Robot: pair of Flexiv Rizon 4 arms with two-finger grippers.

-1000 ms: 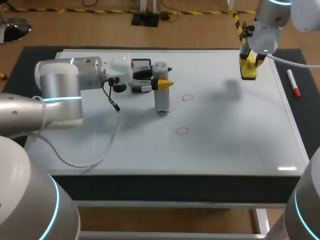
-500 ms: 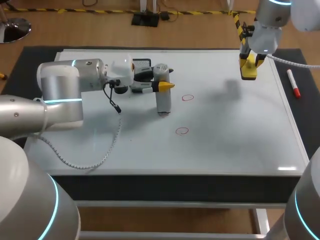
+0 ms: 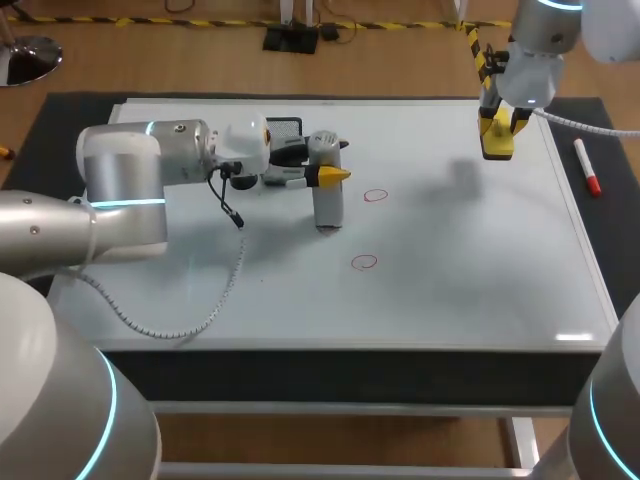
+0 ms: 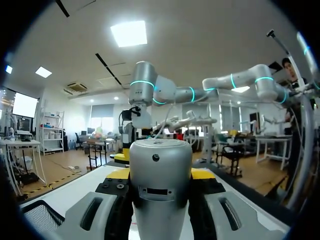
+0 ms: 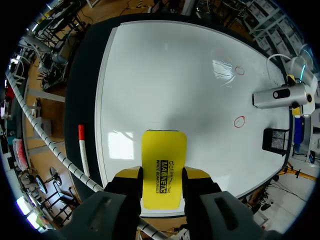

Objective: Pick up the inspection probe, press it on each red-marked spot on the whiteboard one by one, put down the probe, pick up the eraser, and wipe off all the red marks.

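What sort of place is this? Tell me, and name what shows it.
Probably a robot test bench: a whiteboard with red circles, the left hand gripping a probe, the right hand gripping an eraser.

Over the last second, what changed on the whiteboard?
The left gripper, shut on the probe, edged slightly right, toward the farther red mark. The right gripper stayed put holding the eraser; the nearer red mark is unchanged.
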